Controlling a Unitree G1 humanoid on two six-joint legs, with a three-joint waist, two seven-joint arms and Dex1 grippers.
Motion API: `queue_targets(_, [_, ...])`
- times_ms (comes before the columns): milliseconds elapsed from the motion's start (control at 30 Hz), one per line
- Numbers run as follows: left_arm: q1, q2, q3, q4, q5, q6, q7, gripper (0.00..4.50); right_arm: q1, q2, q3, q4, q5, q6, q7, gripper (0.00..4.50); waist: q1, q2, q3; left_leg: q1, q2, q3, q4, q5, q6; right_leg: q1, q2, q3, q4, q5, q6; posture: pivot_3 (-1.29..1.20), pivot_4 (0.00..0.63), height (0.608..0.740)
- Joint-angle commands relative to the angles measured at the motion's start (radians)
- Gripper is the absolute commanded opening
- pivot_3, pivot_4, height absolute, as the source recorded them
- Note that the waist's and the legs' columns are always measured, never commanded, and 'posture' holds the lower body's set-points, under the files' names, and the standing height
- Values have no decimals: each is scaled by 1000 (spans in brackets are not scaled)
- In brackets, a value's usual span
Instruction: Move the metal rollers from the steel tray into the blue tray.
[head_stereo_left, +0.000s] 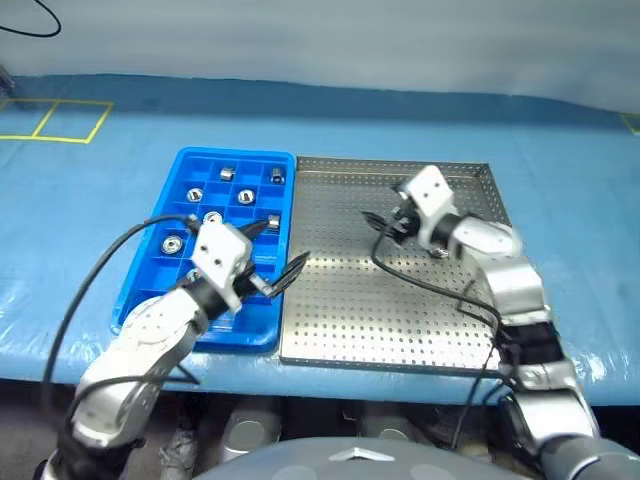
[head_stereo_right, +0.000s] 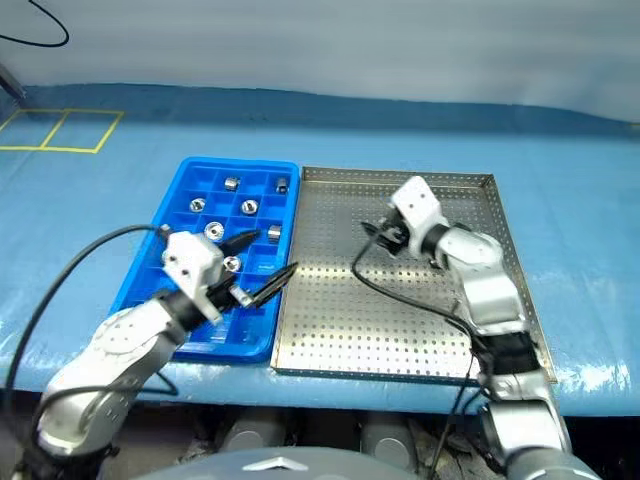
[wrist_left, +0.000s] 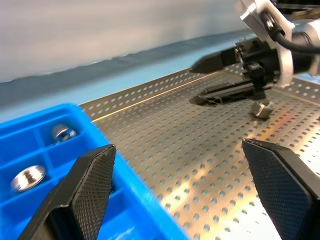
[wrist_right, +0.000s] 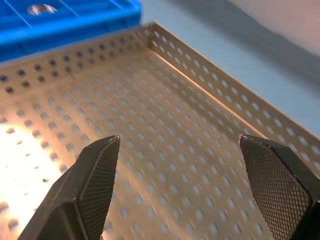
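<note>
Both the left gripper (head_stereo_left: 277, 252) and right gripper (head_stereo_left: 379, 222) gape wide and empty, one roller (wrist_left: 261, 108) left on the steel tray (head_stereo_left: 350, 310).

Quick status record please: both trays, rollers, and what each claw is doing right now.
blue tray: on the robot's left, touching the steel tray's side
steel tray: on the right, perforated floor mostly bare
rollers in blue tray: at least seven, in separate compartments, e.g.
rollers in steel tray: one visible, just below the right claw
left claw: open, empty, over the seam between the trays
right claw: open, empty, over the steel tray
</note>
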Motion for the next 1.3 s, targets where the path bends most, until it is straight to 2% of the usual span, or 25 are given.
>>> queue_targets(33, [-76,-32,-59,79,38,-23,-53,4422,87,-51,-76,-183,17,108,-35,4010,-31,0,0,1,0,2,0,0,1,0,0,1,0,1,1,-164,150,740])
queue_targets(267, [-136,-100,-149,147,60,-46,-139,4422,298,-107,-224,-340,50,281,-88,4010,-99,0,0,2,0,13,4,-7,13,0,3,9,0,4,9,-271,150,740])
queue_targets(600, [-136,-121,-162,153,99,-53,-176,4422,337,-57,-272,-269,83,333,-179,4010,-161,0,0,4,-2,29,13,-10,23,1,4,26,-1,5,20,-272,150,740])
queue_targets(1300, [-98,-127,-154,108,127,-42,-169,4422,272,-54,-196,-216,122,301,-203,4010,-146,-1,0,4,-2,31,13,-11,25,0,4,30,-2,9,25,-207,150,740])
